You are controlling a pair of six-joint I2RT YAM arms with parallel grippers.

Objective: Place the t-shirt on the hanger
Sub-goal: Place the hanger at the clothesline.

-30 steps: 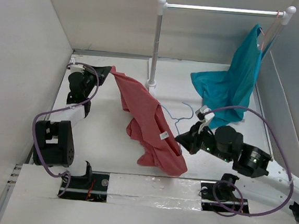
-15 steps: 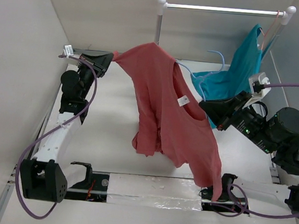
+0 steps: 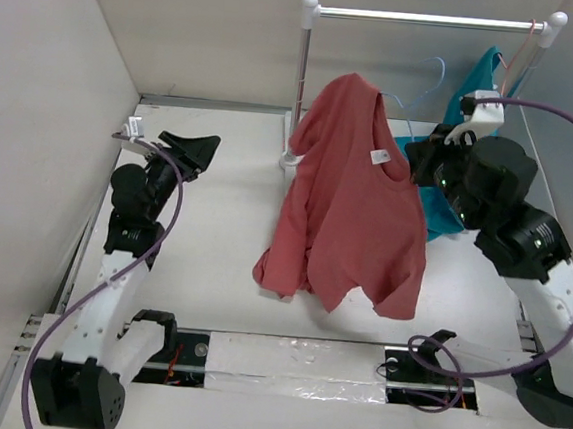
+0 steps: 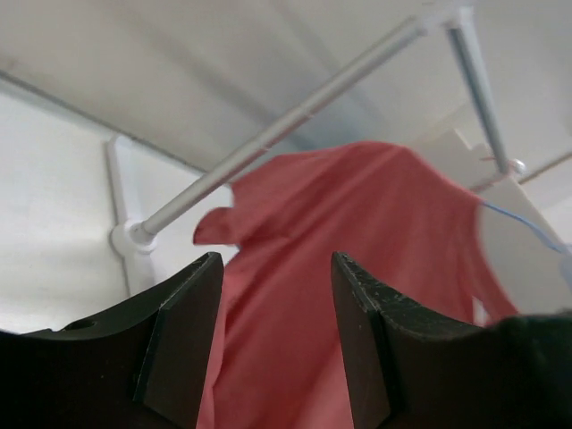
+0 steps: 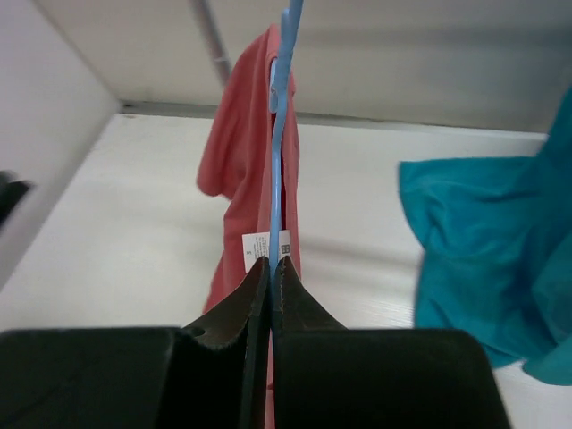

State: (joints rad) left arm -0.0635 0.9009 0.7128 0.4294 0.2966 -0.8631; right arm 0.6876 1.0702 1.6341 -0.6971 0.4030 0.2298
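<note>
The red t-shirt point(image 3: 353, 205) hangs in the air in front of the rack, draped on the light-blue wire hanger point(image 3: 436, 75), whose hook shows above it. My right gripper point(image 3: 419, 162) is shut on the hanger wire beside the collar. The right wrist view shows the hanger point(image 5: 279, 134) edge-on, pinched in the right gripper point(image 5: 272, 261), with the t-shirt point(image 5: 234, 152) and its white label behind. My left gripper point(image 3: 208, 152) stands open at the far left, apart from the shirt. In its own view the left gripper point(image 4: 277, 268) holds nothing, and the t-shirt point(image 4: 357, 232) hangs beyond it.
A white clothes rack point(image 3: 424, 19) stands at the back, its post point(image 3: 298, 85) just behind the shirt. A teal shirt point(image 3: 475, 121) hangs from the rail's right end on an orange hanger. White walls close in the table on both sides.
My left gripper has let go of the shirt's sleeve and opened. My right arm has raised the hanger and shirt up and back toward the rack.
</note>
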